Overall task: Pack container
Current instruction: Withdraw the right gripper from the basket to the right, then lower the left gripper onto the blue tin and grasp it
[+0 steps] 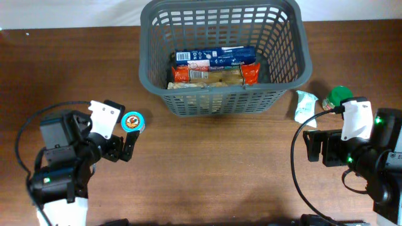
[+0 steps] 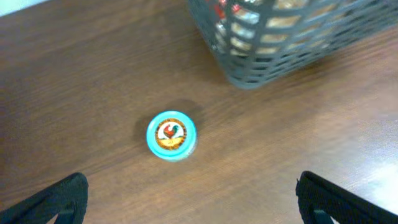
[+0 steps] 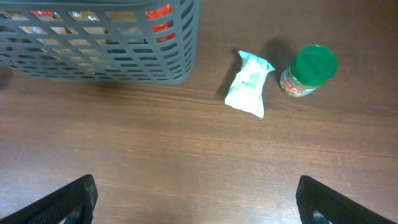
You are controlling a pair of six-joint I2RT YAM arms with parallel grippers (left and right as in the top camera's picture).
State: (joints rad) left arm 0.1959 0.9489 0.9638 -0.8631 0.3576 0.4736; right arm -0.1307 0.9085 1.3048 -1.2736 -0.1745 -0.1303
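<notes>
The container is part-packed; your left gripper and right gripper hang wide and empty, so next, in my judgement, lower the left over the round tin.

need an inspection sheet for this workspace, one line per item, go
surface: wooden table, bare between the arms
job's things: basket upright at the far middle, blue packet and red packet inside; outside it, tin to its left, pouch and jar to its right
clutter: nothing seen
grippers: left pincer open, empty, near the tin; right pincer open, empty
cables: left cable and right cable loop beside their arms, clear of the items
surroundings: pale strip beyond the far edge, nothing else seen
</notes>
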